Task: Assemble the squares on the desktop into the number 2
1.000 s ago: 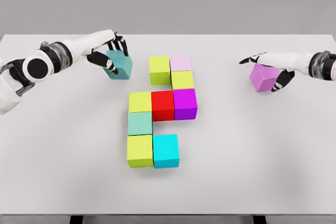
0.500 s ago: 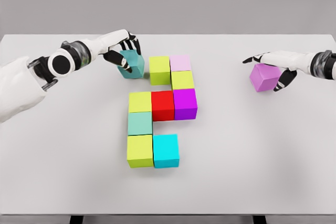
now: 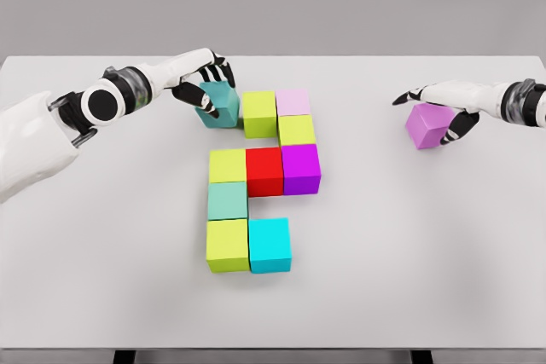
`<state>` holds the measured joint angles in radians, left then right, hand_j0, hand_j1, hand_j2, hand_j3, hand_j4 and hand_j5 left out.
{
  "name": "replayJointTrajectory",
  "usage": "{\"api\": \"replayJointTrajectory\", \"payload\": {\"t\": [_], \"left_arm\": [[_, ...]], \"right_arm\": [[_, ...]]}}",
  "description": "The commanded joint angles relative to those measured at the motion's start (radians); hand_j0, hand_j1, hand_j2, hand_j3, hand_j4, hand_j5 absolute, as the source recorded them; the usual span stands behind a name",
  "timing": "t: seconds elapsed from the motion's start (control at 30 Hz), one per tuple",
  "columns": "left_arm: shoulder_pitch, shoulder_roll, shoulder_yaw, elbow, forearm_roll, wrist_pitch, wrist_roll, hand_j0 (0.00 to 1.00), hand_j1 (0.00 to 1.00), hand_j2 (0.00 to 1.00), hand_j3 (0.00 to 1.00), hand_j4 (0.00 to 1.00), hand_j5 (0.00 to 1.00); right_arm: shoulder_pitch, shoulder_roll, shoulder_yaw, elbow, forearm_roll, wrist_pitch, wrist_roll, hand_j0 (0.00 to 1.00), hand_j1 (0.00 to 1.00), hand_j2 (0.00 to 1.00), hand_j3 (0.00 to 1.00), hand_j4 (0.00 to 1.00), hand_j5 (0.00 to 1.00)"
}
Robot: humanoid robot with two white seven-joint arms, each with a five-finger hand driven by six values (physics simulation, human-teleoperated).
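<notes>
Coloured cubes lie on the white table [image 3: 409, 245] in a partial figure. The top row holds a yellow-green cube [image 3: 258, 113] and a pale pink cube [image 3: 293, 101]. Below them come another yellow-green cube [image 3: 297, 130], a magenta cube [image 3: 300, 168], a red cube [image 3: 264, 170] and a yellow-green cube [image 3: 228, 165]. Further down sit a mint cube [image 3: 227, 200], a yellow-green cube [image 3: 227, 245] and a cyan cube [image 3: 270, 245]. My left hand [image 3: 205, 74] is shut on a teal cube [image 3: 218, 106], which touches the top row's left end. My right hand [image 3: 439, 101] is open around a violet cube [image 3: 429, 126] at the right.
The table's front edge [image 3: 273, 349] runs along the bottom of the view. A grey wall stands behind the far edge [image 3: 273, 56].
My left hand has carried the teal cube rightward until it meets the top yellow-green cube. My right hand and the violet cube have barely shifted.
</notes>
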<state>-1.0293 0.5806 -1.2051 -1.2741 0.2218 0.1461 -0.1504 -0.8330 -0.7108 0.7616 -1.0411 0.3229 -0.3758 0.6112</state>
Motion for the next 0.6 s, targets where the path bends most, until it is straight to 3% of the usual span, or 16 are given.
{"api": "replayJointTrajectory", "payload": {"t": [0.0,0.1,0.13,0.43,0.5,0.57], "left_arm": [[0.000,-0.001,0.001,0.002,-0.001,-0.002,0.000,0.49,0.49,0.49,0.49,0.49,0.49],[-0.002,-0.001,0.001,0.002,-0.002,0.001,0.000,0.61,0.61,0.61,0.61,0.61,0.61],[-0.002,-0.001,0.001,0.004,-0.004,0.003,0.000,0.69,0.69,0.69,0.69,0.69,0.69],[0.000,-0.002,0.001,0.002,-0.004,0.000,0.000,0.77,0.77,0.77,0.77,0.77,0.77],[0.000,-0.002,0.001,0.001,-0.004,0.000,0.000,0.79,0.79,0.79,0.79,0.79,0.79],[0.000,-0.002,0.001,0.001,-0.004,0.000,0.000,0.81,0.81,0.81,0.81,0.81,0.81]], "right_arm": [[0.000,-0.001,-0.001,-0.001,-0.004,-0.002,0.000,0.84,0.84,0.84,0.84,0.84,0.84],[0.000,0.001,0.001,-0.001,-0.004,-0.005,0.000,0.84,0.84,0.84,0.84,0.84,0.84],[0.000,-0.001,0.001,-0.001,-0.004,-0.005,0.000,0.84,0.84,0.84,0.84,0.84,0.84],[0.000,-0.001,0.019,-0.001,-0.001,-0.005,0.000,0.81,0.81,0.81,0.81,0.81,0.81],[0.000,-0.001,0.018,-0.001,-0.005,-0.005,0.000,0.56,0.56,0.56,0.56,0.56,0.56],[-0.002,-0.001,0.015,0.001,-0.007,-0.005,0.000,0.51,0.51,0.51,0.51,0.51,0.51]]}}
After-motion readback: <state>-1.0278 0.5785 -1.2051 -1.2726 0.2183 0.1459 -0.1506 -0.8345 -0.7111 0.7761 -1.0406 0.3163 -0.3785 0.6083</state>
